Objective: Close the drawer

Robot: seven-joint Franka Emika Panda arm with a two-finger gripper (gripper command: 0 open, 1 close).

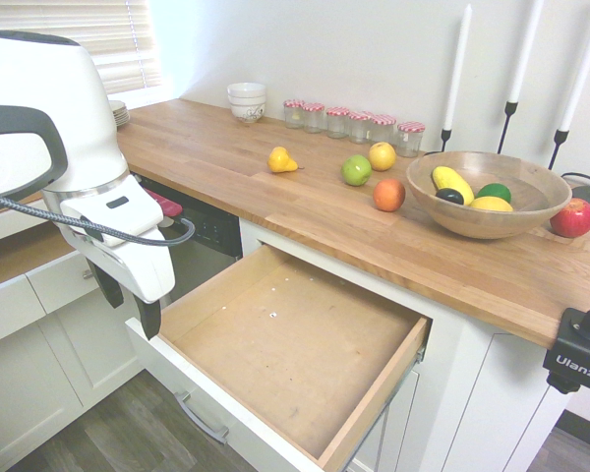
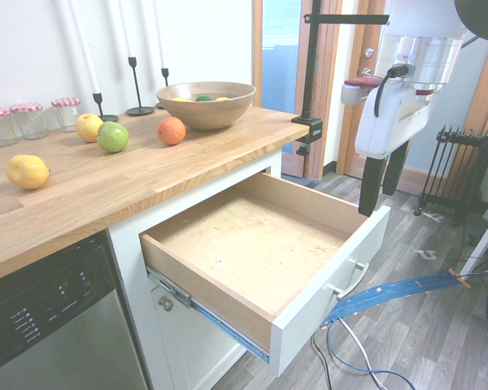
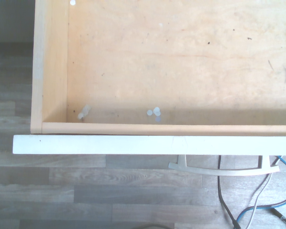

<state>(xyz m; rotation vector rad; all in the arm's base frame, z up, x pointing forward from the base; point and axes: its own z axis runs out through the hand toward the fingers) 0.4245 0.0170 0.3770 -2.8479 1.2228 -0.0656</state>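
The drawer (image 1: 285, 344) is pulled far out from under the wooden countertop, and its brown speckled bottom (image 2: 252, 244) is bare. A slim silver handle (image 1: 199, 418) runs along its white front panel (image 2: 325, 301). My gripper (image 1: 128, 300) hangs just above the outer corner of the front panel, fingers pointing down. It is open with nothing between the fingers (image 2: 366, 183). The wrist view looks straight down on the drawer's corner (image 3: 52, 124), the white front edge (image 3: 133, 144) and the handle (image 3: 224, 169).
On the countertop (image 1: 236, 167) lie loose fruit (image 1: 357, 170), a wooden bowl (image 1: 487, 197) of fruit, jars (image 1: 354, 122) and candlesticks (image 2: 134, 81). A dishwasher (image 2: 49, 325) adjoins the drawer. White cabinets (image 1: 29, 344) stand behind the arm. A black metal rack stands on the floor.
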